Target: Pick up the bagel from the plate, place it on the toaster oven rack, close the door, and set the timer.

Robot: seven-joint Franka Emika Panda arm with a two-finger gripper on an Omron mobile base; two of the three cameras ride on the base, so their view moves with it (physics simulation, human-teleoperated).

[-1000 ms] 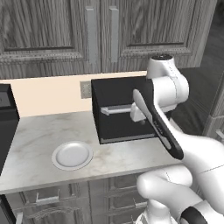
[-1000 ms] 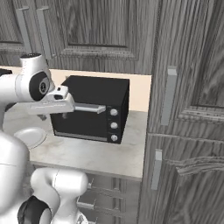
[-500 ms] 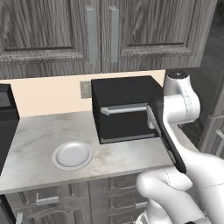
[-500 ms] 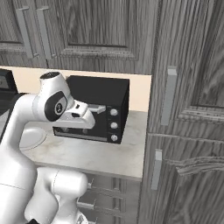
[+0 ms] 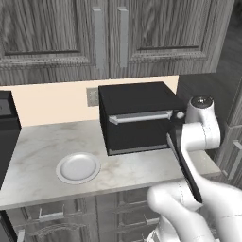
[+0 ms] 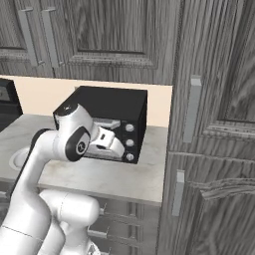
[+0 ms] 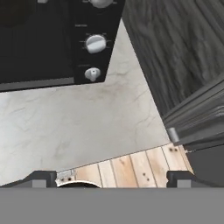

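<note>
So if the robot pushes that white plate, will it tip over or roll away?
Probably neither. The plate lies flat and low on the marble counter, so it should slide, not tip. It looks smooth and glazed, so it may feel slippery, and likely chips if dropped.

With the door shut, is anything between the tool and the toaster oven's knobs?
Nothing visible. In the hand view the open tool looks across bare marble counter straight at the knobs on the oven's right-hand panel, with no object on that stretch. The door is closed and lies to the side of the knobs.
</note>
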